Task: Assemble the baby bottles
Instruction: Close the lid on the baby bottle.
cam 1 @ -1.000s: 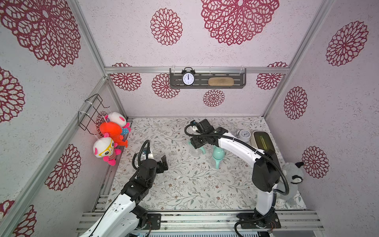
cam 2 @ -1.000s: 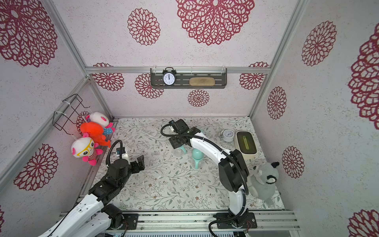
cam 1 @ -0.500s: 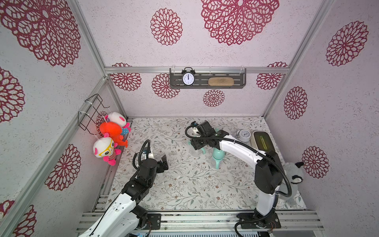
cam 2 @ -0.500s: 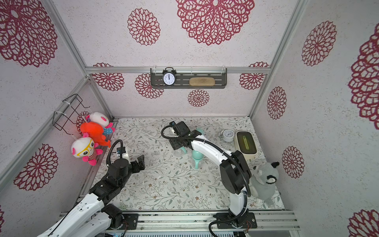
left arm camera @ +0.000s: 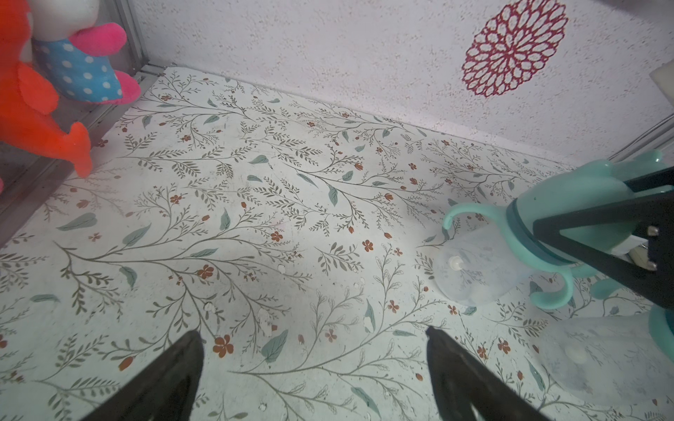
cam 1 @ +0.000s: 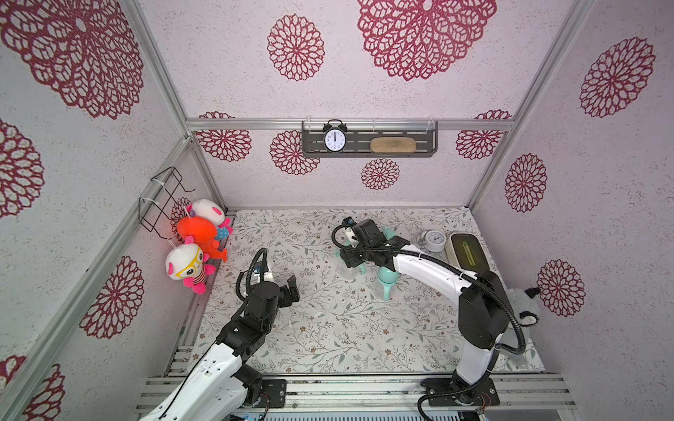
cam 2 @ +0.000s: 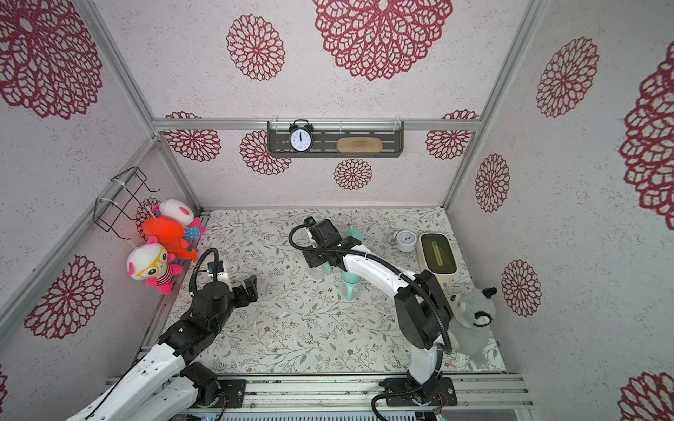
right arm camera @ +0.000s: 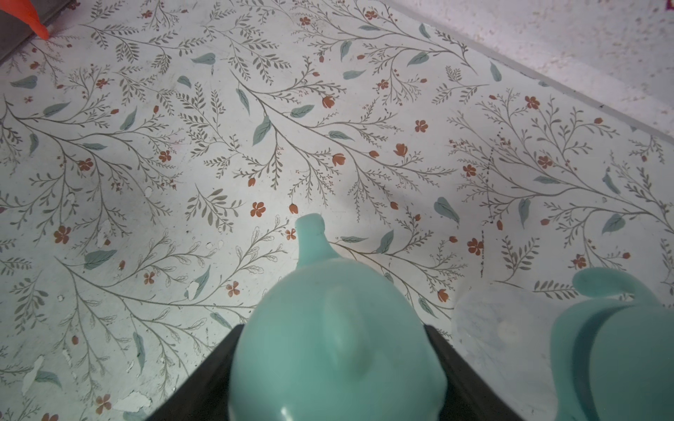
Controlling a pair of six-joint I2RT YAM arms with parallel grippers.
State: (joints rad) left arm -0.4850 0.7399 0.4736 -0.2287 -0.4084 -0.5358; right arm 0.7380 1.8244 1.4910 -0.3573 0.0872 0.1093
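My right gripper [right arm camera: 333, 330] is shut on the mint domed cap [right arm camera: 335, 339] of one baby bottle [left arm camera: 474, 269]. That bottle hangs tilted, its clear base low over the floral mat, near the middle of the floor in both top views [cam 1: 352, 269]. A second bottle [cam 1: 386, 282] rests just beside it, its clear body [right arm camera: 503, 335] close to my right fingers. A mint part of a third bottle [cam 1: 388, 233] shows behind the right wrist. My left gripper [cam 1: 288, 291] [left arm camera: 313, 350] stands open and empty over bare mat, well to the left of the bottles.
A white alarm clock [cam 1: 434, 240] and a cream box [cam 1: 467, 251] stand at the back right. A grey raccoon plush [cam 1: 525, 306] leans on the right wall and plush toys [cam 1: 197, 237] hang on the left wall. A shelf [cam 1: 368, 144] is fixed on the back wall.
The right gripper and its bottle have shifted only slightly. The left arm has not moved.
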